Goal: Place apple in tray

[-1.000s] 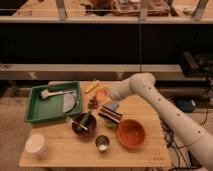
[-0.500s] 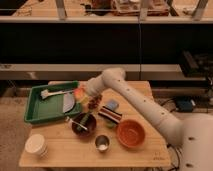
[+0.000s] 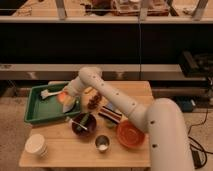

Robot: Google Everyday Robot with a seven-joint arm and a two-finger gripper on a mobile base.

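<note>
The apple [image 3: 63, 96], small and orange-yellow, sits in the tip of my gripper [image 3: 68, 99], which is opening. The apple is just over the right end of the green tray [image 3: 34, 111], which lies at the table's left back. My white arm reaches in from the lower right and crosses the table's middle. A white object [image 3: 48, 93] lies in the tray's far part.
A dark bowl [image 3: 83, 125] with a utensil stands in front of the tray. An orange bowl [image 3: 131, 135], a small metal cup [image 3: 102, 143] and a white cup [image 3: 36, 145] stand nearer the front. A dark red cluster [image 3: 93, 102] lies beside the tray.
My arm has swung left from the table's middle, and the gripper with the apple now hangs over the tray's right end.
</note>
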